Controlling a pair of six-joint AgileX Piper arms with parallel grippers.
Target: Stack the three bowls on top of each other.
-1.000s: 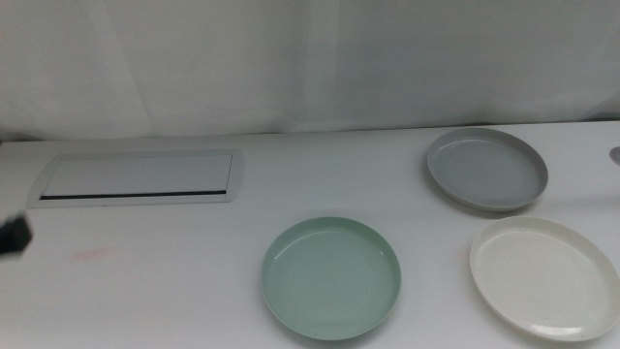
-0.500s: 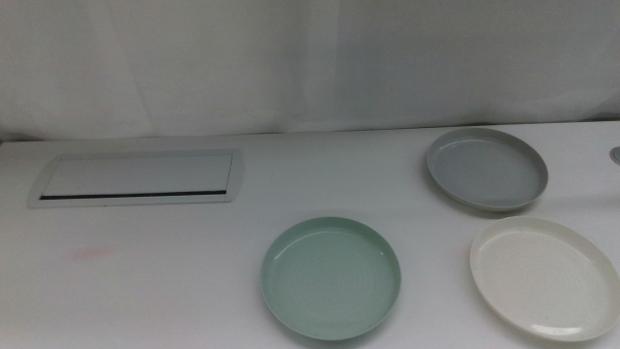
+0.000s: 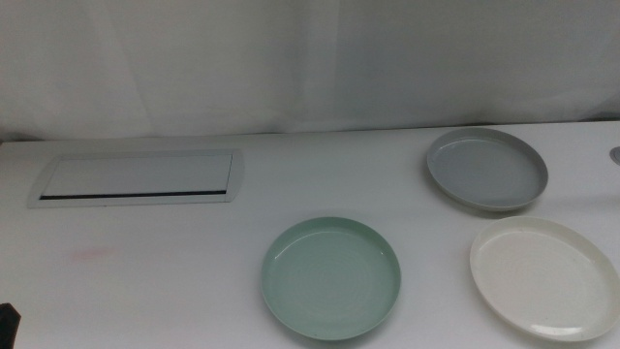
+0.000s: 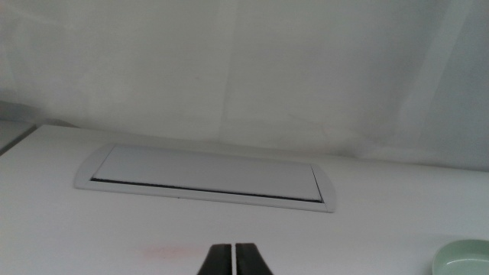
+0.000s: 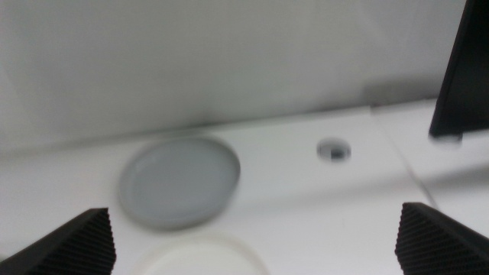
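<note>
Middle view: mint green bowl [image 3: 331, 278], light grey bowl [image 3: 487, 169] and white bowl [image 3: 546, 276] all sit separately on the table [image 3: 174, 262], nothing stacked yet, and only a dark bit of the left gripper [image 3: 9, 325] shows at the bottom-left corner. Left wrist view has that gripper's jaws pressed together on nothing, aimed toward the flat white panel [image 4: 205, 179], probably just parked. Right wrist view: the right gripper [image 5: 258, 244] has its jaws spread wide and empty with the grey bowl ahead and the white rim nearer, looks set up for a grab.
</note>
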